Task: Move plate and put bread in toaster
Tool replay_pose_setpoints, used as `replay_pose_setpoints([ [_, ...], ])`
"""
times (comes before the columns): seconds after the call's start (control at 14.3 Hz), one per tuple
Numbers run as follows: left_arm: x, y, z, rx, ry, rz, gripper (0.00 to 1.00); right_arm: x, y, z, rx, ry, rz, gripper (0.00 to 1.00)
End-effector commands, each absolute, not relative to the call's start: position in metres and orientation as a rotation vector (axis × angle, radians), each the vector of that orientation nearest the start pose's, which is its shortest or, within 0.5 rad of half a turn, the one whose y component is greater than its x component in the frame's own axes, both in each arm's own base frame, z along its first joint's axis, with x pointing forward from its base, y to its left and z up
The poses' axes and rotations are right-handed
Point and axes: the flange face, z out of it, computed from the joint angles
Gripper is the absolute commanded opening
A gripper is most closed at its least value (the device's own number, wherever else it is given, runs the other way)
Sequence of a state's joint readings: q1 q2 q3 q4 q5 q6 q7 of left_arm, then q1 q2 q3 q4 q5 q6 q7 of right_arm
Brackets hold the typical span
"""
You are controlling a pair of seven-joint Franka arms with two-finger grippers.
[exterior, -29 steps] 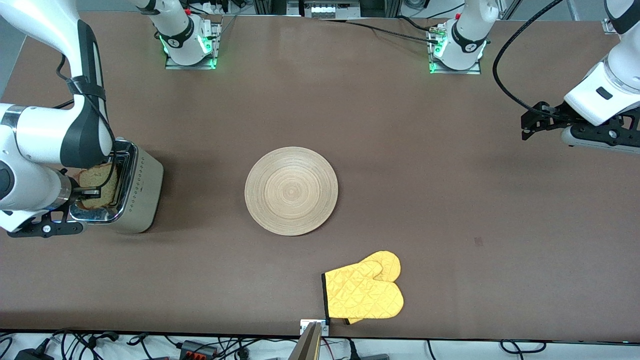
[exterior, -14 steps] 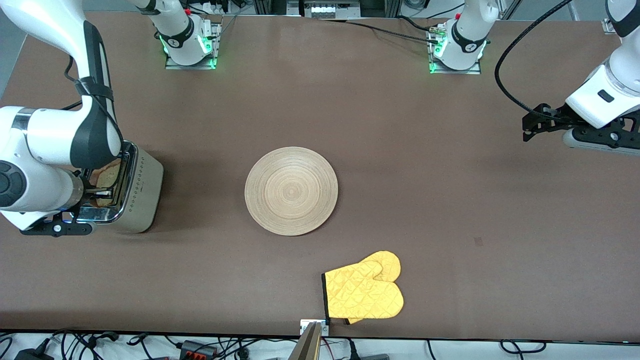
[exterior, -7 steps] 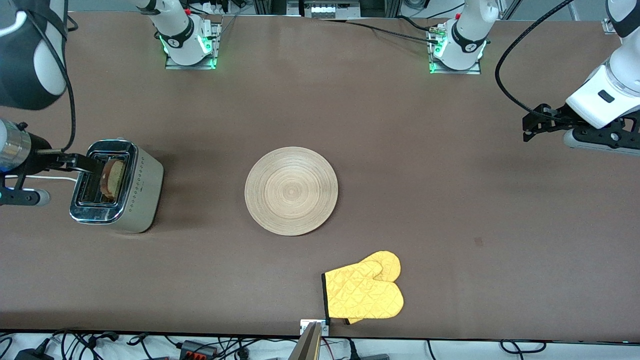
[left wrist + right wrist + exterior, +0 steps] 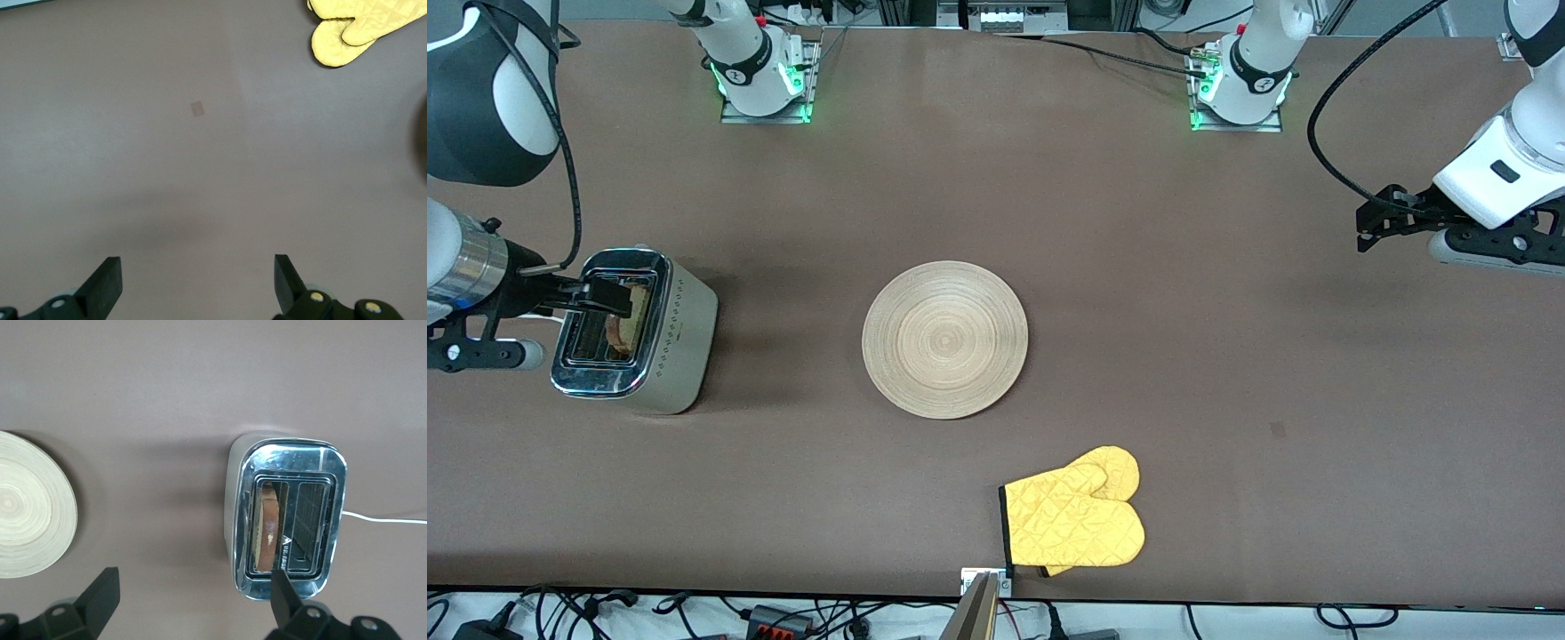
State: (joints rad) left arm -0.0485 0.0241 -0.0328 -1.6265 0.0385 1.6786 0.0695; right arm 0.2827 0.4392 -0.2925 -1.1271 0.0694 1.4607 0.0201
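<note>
The toaster (image 4: pixel 660 342) stands at the right arm's end of the table. The bread (image 4: pixel 631 325) stands on edge in the slot nearer the plate, and also shows in the right wrist view (image 4: pixel 269 527). My right gripper (image 4: pixel 605 298) is open and empty above the toaster's top (image 4: pixel 287 520); in its wrist view the gripper (image 4: pixel 193 590) has its fingers wide apart. The light-wood plate (image 4: pixel 945 339) lies flat at the table's middle, with its edge in the right wrist view (image 4: pixel 30 513). My left gripper (image 4: pixel 1371 227) waits open and empty over the left arm's end (image 4: pixel 195 273).
A yellow oven mitt (image 4: pixel 1074 520) lies nearer the front camera than the plate, close to the table's front edge, and shows in the left wrist view (image 4: pixel 360 27). The toaster's white cord (image 4: pixel 387 519) trails away from the toaster toward the table's end.
My right gripper let go of the bread, which dropped into the toaster slot, then rose and shifted toward the table's back edge. The left arm has stayed still.
</note>
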Motion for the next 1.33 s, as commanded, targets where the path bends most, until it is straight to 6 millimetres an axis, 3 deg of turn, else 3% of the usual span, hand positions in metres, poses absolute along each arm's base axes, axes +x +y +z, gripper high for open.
replay_pose_setpoints([
  [0.0,0.573,-0.041,0.599,-3.094,0.247,-0.043,1.0,0.664,0.023,0.567,-3.182,0.059,0.161,1.0],
  [0.14,0.573,-0.041,0.599,-3.094,0.247,-0.043,1.0,0.661,0.009,0.565,-3.18,0.094,0.205,1.0],
  [0.49,0.573,-0.041,0.599,-3.094,0.247,-0.043,1.0,0.661,0.008,0.568,-3.166,0.1,0.193,1.0],
  [0.63,0.573,-0.041,0.599,-3.094,0.25,-0.043,1.0,0.655,0.016,0.579,-3.165,0.077,0.168,1.0],
  [0.77,0.573,-0.041,0.599,-3.094,0.25,-0.043,1.0,0.649,0.008,0.579,-3.138,0.096,0.176,1.0],
  [0.98,0.573,-0.041,0.599,-3.094,0.25,-0.043,1.0,0.62,-0.02,0.574,-3.057,0.113,0.154,1.0],
  [1.19,0.573,-0.04,0.599,-3.094,0.247,-0.043,1.0,0.584,-0.02,0.569,-3.055,0.118,0.055,1.0],
  [1.26,0.573,-0.04,0.599,-3.094,0.247,-0.045,1.0,0.58,-0.022,0.569,-3.056,0.117,0.012,1.0],
])
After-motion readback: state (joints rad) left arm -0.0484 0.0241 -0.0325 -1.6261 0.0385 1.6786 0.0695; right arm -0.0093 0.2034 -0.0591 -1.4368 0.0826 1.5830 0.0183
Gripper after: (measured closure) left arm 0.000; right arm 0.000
